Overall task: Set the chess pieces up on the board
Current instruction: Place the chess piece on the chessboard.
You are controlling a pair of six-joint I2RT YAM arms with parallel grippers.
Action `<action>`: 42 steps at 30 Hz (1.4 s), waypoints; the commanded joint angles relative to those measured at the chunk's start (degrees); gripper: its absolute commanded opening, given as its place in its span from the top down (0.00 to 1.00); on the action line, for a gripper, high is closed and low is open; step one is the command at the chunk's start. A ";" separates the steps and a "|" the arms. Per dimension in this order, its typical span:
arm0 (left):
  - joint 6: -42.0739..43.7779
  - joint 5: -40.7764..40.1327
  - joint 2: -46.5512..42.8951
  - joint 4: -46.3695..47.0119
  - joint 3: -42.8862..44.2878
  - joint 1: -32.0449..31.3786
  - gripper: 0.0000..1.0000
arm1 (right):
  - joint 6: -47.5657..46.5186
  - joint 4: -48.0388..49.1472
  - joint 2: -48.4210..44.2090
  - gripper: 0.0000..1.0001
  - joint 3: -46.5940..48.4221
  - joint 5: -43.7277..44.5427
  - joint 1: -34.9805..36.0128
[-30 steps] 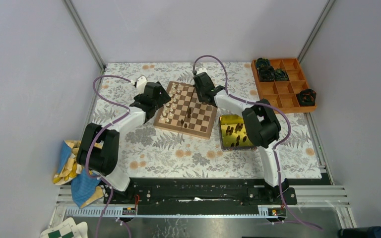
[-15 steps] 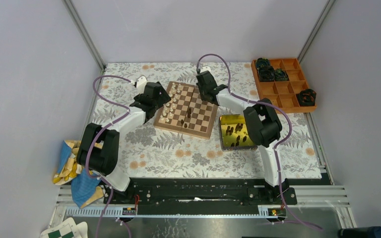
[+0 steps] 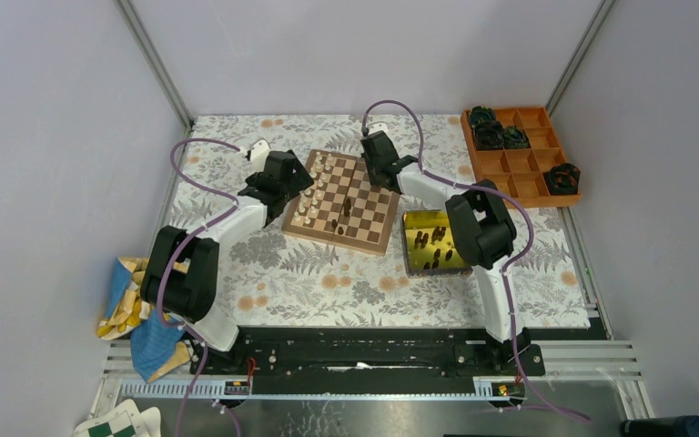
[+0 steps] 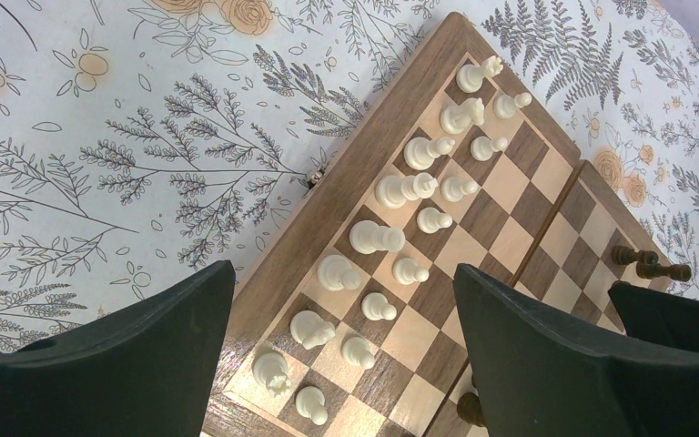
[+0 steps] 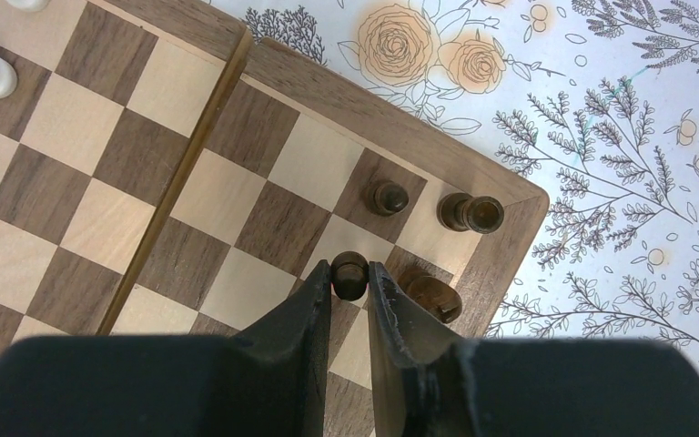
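The wooden board (image 3: pixel 369 214) lies mid-table. Cream chess pieces (image 4: pixel 375 237) stand in two rows along its left side. My left gripper (image 4: pixel 341 273) is open and empty above those rows; it also shows in the top view (image 3: pixel 305 187). My right gripper (image 5: pixel 349 273) is shut on a dark pawn (image 5: pixel 349 277) over a square by the board's far right corner; it also shows in the top view (image 3: pixel 384 177). Three dark pieces stand near it: a pawn (image 5: pixel 389 197), a rook (image 5: pixel 470 212) and another (image 5: pixel 432 293). A few more dark pieces (image 4: pixel 646 259) lie mid-board.
A shiny yellow tin (image 3: pixel 419 223) holding several dark pieces sits right of the board. An orange compartment tray (image 3: pixel 521 173) with black gear-like lumps stands at the back right. Cloths (image 3: pixel 132 305) lie at the left edge, and a green-and-white checkered sheet (image 3: pixel 118 423) lies at the near left.
My right gripper has shifted a little toward the board's far right corner with the dark pawn. The left arm has not moved.
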 commanded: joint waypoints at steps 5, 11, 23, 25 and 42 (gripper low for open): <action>-0.59 -1.50 -0.64 1.99 -0.61 -0.24 0.02 | 0.84 0.82 0.28 1.00 0.98 -0.52 -0.44; -0.60 -1.50 -0.62 1.97 -0.70 -0.24 0.02 | 0.88 0.64 0.87 0.99 1.24 -0.60 -0.54; -0.51 -1.67 -0.64 1.93 -0.70 -0.30 0.02 | 1.26 0.48 1.66 0.91 1.57 -1.17 -0.54; -0.51 -1.68 -0.61 2.03 -0.70 -0.33 0.02 | 1.28 0.47 1.79 0.88 1.59 -1.17 -0.58; -0.60 -1.58 -0.46 2.04 -0.78 -0.41 0.02 | 1.35 0.50 1.83 0.66 1.68 -0.98 -0.56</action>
